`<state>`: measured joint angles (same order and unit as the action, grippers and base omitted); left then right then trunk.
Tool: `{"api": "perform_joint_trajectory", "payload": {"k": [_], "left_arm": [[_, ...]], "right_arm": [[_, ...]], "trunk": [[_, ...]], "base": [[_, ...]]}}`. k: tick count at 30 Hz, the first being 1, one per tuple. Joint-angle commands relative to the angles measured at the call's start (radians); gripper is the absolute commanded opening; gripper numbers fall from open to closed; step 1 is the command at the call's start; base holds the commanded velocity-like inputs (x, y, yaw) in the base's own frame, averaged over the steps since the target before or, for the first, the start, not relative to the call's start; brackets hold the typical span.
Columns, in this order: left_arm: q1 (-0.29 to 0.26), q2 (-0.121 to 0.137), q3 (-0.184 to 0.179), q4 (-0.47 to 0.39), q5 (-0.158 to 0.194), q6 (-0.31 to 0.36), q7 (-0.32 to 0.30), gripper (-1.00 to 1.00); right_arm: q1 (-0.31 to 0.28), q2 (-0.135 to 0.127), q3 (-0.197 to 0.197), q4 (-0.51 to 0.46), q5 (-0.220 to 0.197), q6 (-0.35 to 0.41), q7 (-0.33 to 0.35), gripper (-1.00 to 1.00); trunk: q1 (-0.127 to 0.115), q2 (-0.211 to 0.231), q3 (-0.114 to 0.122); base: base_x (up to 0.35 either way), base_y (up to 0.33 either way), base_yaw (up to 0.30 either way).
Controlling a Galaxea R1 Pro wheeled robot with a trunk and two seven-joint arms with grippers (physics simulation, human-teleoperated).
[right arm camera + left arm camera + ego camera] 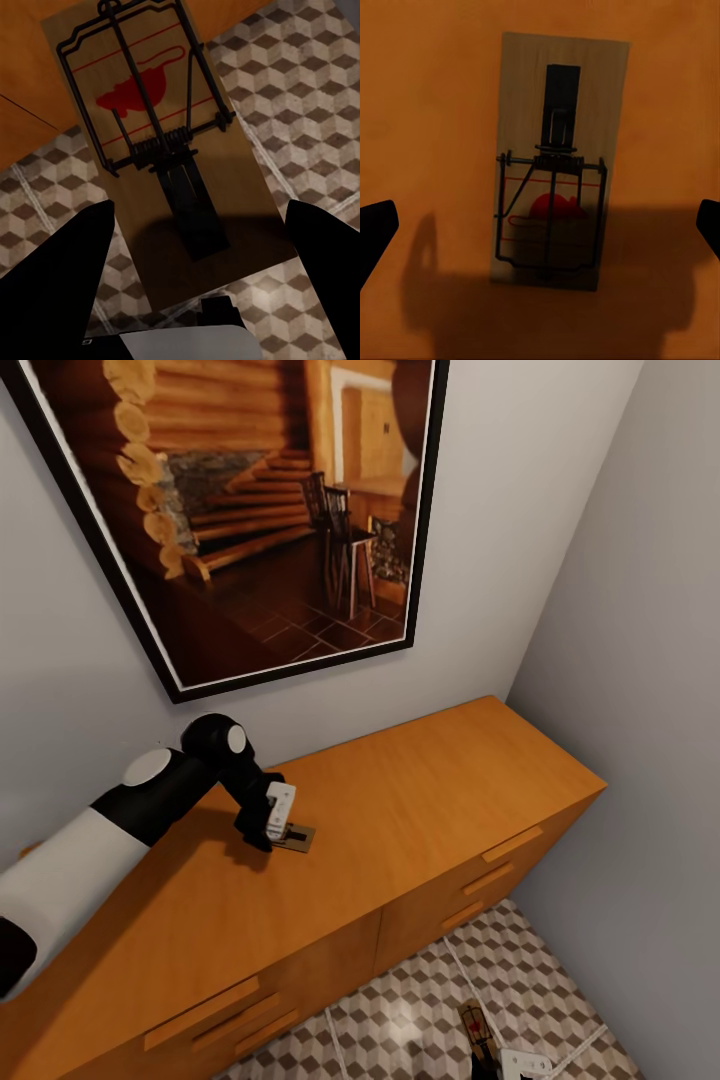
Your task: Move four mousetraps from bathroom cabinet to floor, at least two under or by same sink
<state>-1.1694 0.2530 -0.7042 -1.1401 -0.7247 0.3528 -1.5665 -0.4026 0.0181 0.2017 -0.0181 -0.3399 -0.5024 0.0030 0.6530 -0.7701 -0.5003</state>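
Left arm poised over a trap on the long orange-brown wooden cabinet [400, 810]

A flat brown wooden mousetrap [559, 161] lies on the cabinet top directly beneath the left gripper [277, 828], its long axis crossing the spread fingers. Above the cube-patterned floor tiles [420, 1010] beside the cabinet, the right gripper [195, 247] holds a second trap [161, 150].

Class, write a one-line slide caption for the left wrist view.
Open left gripper poised above a mousetrap lying flat on the orange-brown cabinet top.

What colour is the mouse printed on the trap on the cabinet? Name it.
Red, printed on the trap board lying on the orange-brown cabinet; clearest in the left wrist view.
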Motion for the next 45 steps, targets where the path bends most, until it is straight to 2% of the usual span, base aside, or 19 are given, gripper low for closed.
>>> {"api": "perform_joint_trajectory", "payload": {"k": [1, 11, 38, 45], "left_arm": [[-0.001, 0.0, -0.003, -0.001, -0.004, 0.011, -0.004, 1.0], [-0.001, -0.008, -0.001, 0.011, -0.003, 0.011, -0.004, 1.0], [-0.001, -0.007, -0.001, 0.022, -0.001, 0.009, -0.004, 1.0], [-0.001, -0.005, 0.0, 0.023, 0.003, -0.029, -0.004, 1.0]], "right_arm": [[-0.001, 0.0, 0.008, 0.001, -0.01, -0.003, 0.0, -1.0], [-0.001, 0.001, 0.008, 0.001, -0.01, -0.004, 0.0, -1.0], [-0.001, 0.001, 0.008, 0.001, -0.01, -0.003, 0.0, -1.0], [-0.001, 0.0, 0.008, 0.001, -0.01, -0.002, 0.0, -1.0]], "trunk": [[0.0, -0.001, -0.001], [0.0, -0.001, -0.001], [0.0, -0.001, -0.001], [0.0, -0.001, -0.001]], "base": [[0.0, 0.0, 0.0], [0.0, 0.0, 0.0], [0.0, 0.0, 0.0], [0.0, 0.0, 0.0]]}}
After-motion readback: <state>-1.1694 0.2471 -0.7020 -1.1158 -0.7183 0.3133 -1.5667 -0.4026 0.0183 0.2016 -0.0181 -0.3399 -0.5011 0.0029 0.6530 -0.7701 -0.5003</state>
